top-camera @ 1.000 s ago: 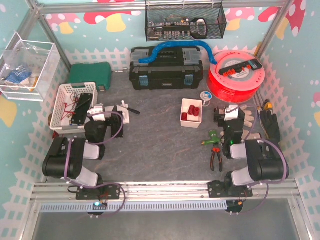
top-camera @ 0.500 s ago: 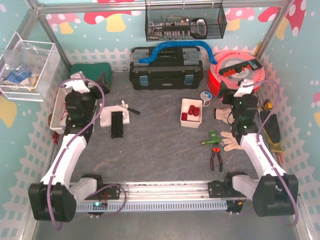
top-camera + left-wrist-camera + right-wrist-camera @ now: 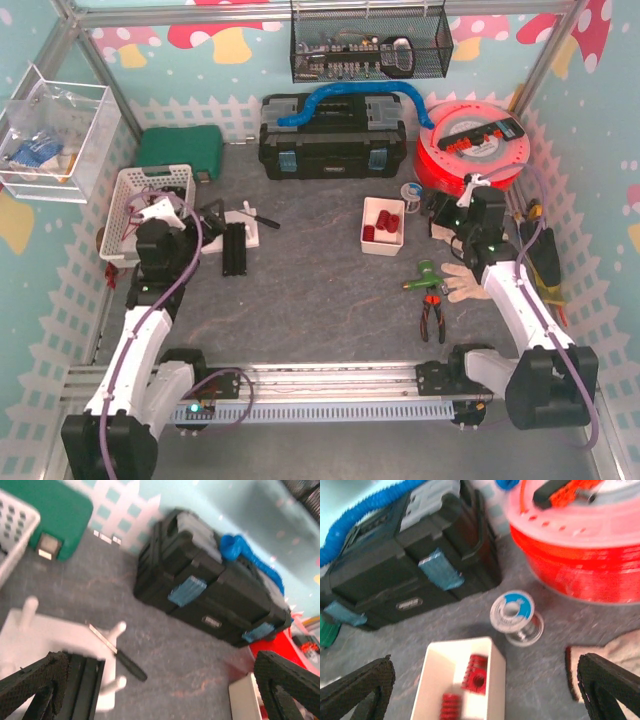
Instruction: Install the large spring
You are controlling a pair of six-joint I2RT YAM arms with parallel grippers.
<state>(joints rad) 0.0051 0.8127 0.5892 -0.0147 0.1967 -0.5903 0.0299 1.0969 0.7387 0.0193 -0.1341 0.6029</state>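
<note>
Your right gripper [image 3: 480,690] has its jaws spread wide with nothing between them, and it hangs to the right of the white box [image 3: 461,645]. The large spring [image 3: 451,705] lies inside that box at the near left, a ribbed red coil that is blurred and partly cut off by the lower edge of the right wrist view. A second red piece [image 3: 476,674] sits just beyond it in the same box, showing its hollow end. Past the box on the right you see a solder spool [image 3: 515,617] lying on the surface [image 3: 320,290], with a pale glove [image 3: 620,655] to the near right of it. The red cable reel [image 3: 580,555] and the black toolbox [image 3: 405,575] stand farther back, and a blue hose [image 3: 365,515] is draped over the toolbox. Your left gripper [image 3: 160,682] is likewise wide open and holds nothing. Under its left finger sits the white pegged fixture [image 3: 45,630] with a black block [image 3: 85,680] on it, and a small screwdriver [image 3: 120,657] lies against the fixture's far right corner. A green case [image 3: 50,515] and a white basket [image 3: 15,525] lie farther off to the left. From above, the fixture and the box with the spring are well apart, and each arm reaches over its own side of the surface.
</note>
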